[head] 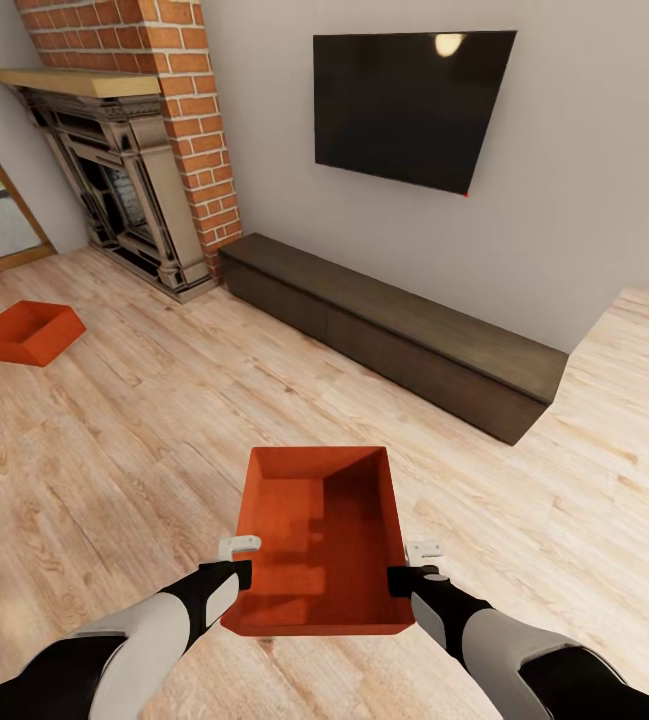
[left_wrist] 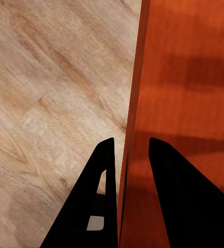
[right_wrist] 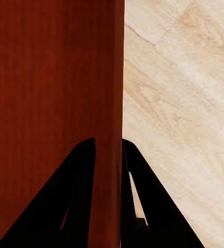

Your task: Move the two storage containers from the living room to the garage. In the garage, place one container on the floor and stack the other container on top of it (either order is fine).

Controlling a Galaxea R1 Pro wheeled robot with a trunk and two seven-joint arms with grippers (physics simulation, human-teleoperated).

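Open plank floor (head: 144,440) ahead; low cabinet (head: 404,345) lines the wall.

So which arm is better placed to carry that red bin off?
Neither alone: left claw pinches the bin's left wall, right claw its right wall. Probably both lift together.

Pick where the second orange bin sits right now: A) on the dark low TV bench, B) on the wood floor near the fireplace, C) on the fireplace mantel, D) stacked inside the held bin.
B: the second bin rests on the wood floor in front of the fireplace, apart from the bin clamped between the left gripper and the right gripper.
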